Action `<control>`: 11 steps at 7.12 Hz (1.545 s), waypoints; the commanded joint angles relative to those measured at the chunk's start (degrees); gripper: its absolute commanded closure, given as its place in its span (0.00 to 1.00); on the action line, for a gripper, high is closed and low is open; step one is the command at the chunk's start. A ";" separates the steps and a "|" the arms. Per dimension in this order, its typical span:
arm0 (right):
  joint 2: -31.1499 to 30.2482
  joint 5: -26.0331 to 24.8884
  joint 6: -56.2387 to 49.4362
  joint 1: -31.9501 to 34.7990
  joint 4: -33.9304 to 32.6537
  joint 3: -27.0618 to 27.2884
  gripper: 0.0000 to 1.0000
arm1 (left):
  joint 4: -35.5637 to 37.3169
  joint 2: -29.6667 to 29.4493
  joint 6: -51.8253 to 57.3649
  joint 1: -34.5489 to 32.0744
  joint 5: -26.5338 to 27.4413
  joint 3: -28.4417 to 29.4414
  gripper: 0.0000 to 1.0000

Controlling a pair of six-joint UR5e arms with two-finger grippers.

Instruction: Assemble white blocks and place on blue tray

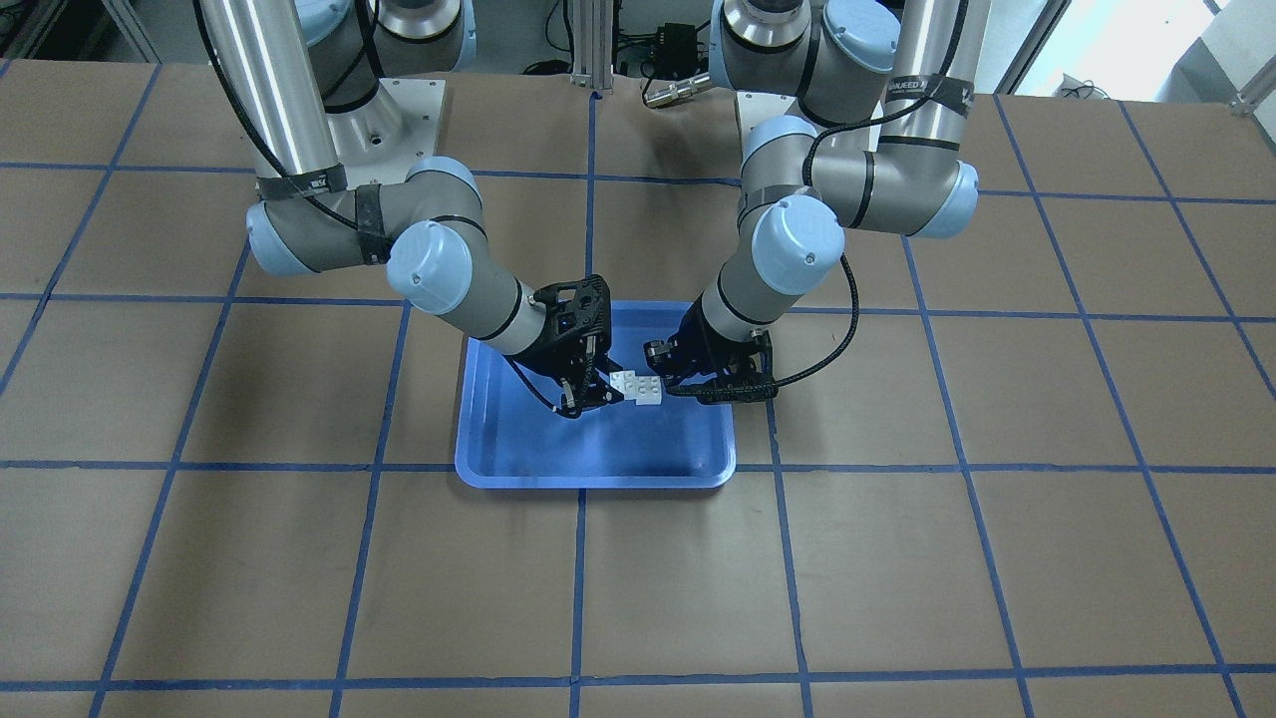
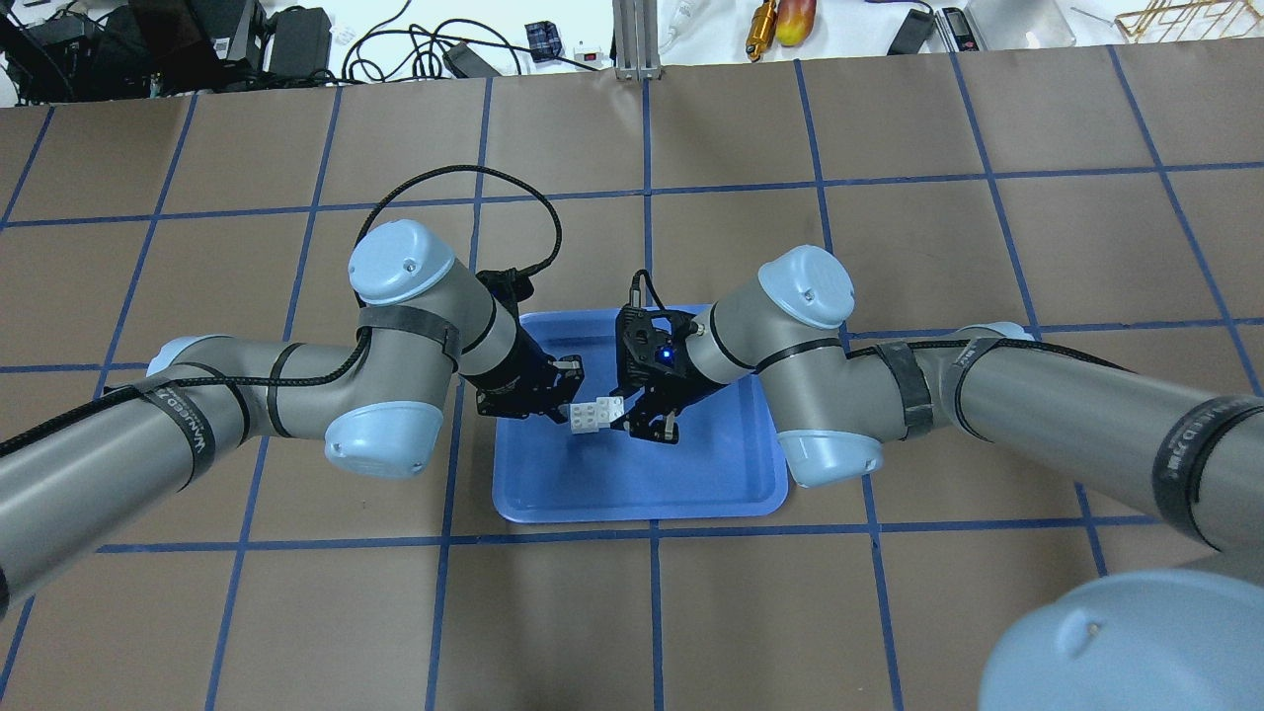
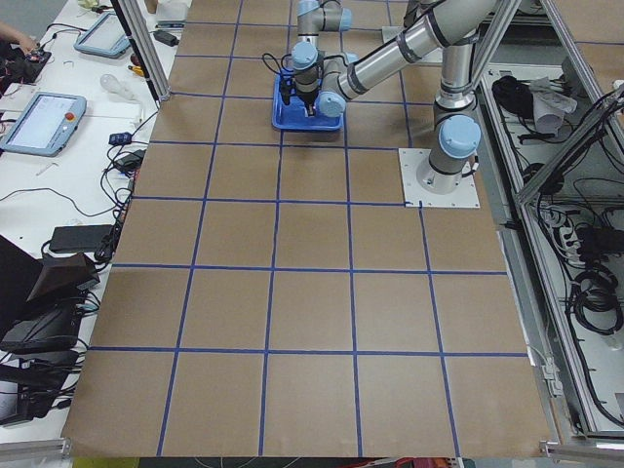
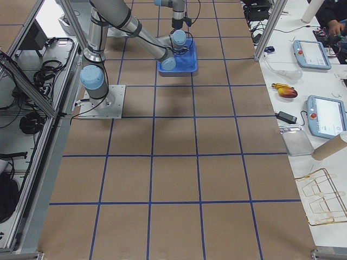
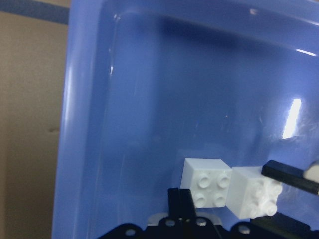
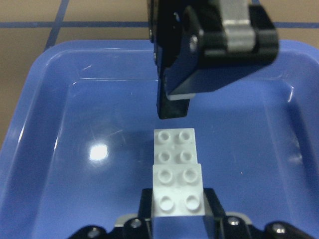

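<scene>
The bench [image 1: 638,598] carries only the task's things here. Both arms reach inward to meet over its middle, the left arm [image 2: 247,395] and the right arm [image 2: 987,385] coming from opposite sides. That is probably so the 2 tools can work against each other along 1 line.

The blue tray [image 1: 598,454] lies flat under that meeting point. My guess is that joining above it means the finished piece needs only a short lowering, and a dropped part would land where it belongs.

The right tool [image 1: 596,396] is closed on 1 of the white blocks [image 6: 177,172], with a finger on each side and the studs facing up.

The left tool [image 5: 180,204] looks closed on nothing, its tips drawn together into 1 narrow point. It sits at the far end of the other block, just beside it or touching; I cannot tell which. It reads as a backstop or pusher rather than a grasp.

The 2 blocks meet end to end as a short bar, low over the tray's middle, with the gripped 1 slightly skewed and a little higher. Whether they are fully seated, or resting on the tray floor, I cannot tell.
</scene>
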 commanded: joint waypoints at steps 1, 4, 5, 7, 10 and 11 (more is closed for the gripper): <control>0.73 -0.16 0.09 0.03 -0.02 0.01 0.01 | 0.01 0.05 -0.29 -0.01 0.02 0.02 1.00; 1.10 -0.25 4.37 0.03 -0.11 -0.60 0.00 | 0.01 0.05 -0.20 -0.10 0.02 0.02 1.00; 0.22 -5.12 6.05 -0.06 -1.41 -1.99 0.00 | 0.01 0.05 -0.20 -0.10 0.02 0.02 1.00; -4.42 -13.86 9.31 -0.32 2.76 -5.16 0.00 | -0.25 -0.64 0.41 0.16 0.28 -0.07 1.00; -10.59 -22.02 15.45 -1.20 21.79 -12.78 0.00 | -0.08 -1.70 -1.07 -0.18 0.46 0.37 1.00; -10.69 -23.96 15.64 -1.38 28.82 -17.52 0.00 | 0.18 -1.79 -1.60 -0.45 0.37 0.28 1.00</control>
